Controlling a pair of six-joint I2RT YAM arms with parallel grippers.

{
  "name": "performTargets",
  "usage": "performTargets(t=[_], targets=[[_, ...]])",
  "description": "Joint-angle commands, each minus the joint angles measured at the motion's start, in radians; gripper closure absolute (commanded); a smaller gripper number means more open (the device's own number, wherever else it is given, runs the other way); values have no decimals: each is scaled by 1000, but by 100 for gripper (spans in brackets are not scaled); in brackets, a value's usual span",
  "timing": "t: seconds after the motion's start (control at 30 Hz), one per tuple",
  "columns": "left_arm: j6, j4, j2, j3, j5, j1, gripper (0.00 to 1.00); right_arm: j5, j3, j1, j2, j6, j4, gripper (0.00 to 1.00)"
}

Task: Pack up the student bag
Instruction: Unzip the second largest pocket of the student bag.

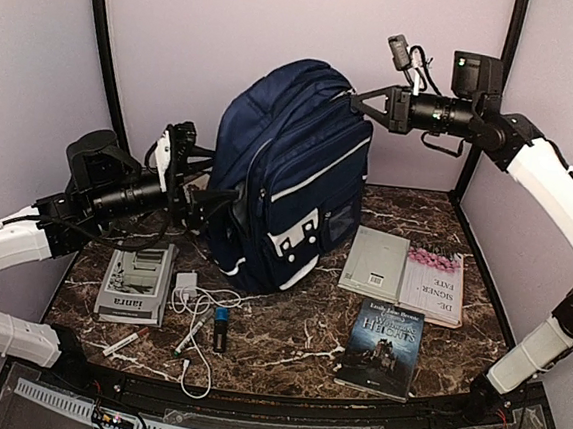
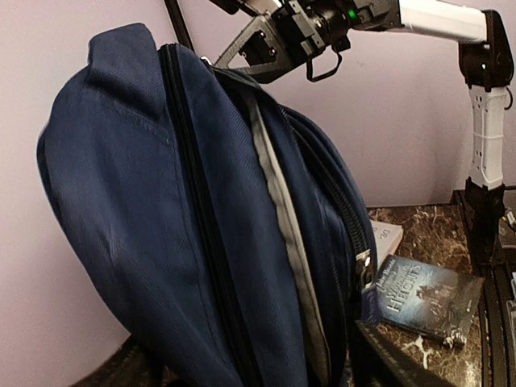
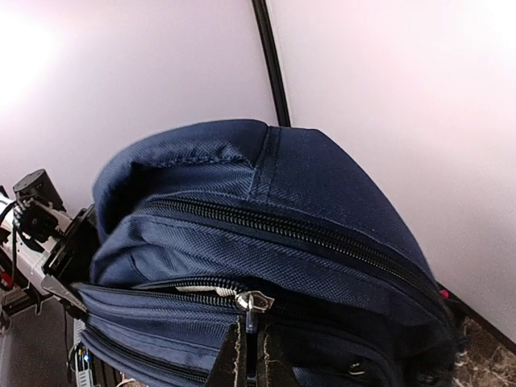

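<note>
The student bag (image 1: 290, 175), a navy backpack with white trim, stands upright in the middle of the marble table. My right gripper (image 1: 359, 102) is at the bag's top right corner. In the right wrist view it (image 3: 251, 359) is shut on a silver zipper pull (image 3: 255, 305), and the zip to the left of the pull gapes a little. My left gripper (image 1: 212, 200) is against the bag's left side. In the left wrist view the bag (image 2: 161, 201) fills the left and middle of the frame, and two dark fingers show at the bottom, one left and one right of centre, so the jaws stand open around the fabric.
Right of the bag lie a grey book (image 1: 375, 262), a white and pink book (image 1: 433, 285) and a dark novel (image 1: 382, 347). Left front hold a grey booklet (image 1: 138, 282), a white charger with cable (image 1: 188, 288), a blue and black stick (image 1: 219, 329) and pens (image 1: 125, 343).
</note>
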Motion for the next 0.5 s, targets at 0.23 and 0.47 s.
performTargets(t=[0.23, 0.47], targets=[[-67, -71, 0, 45, -5, 3, 1, -94, -254, 62, -77, -119, 152, 100], [-49, -121, 205, 301, -50, 3, 1, -101, -254, 73, -82, -124, 144, 100]])
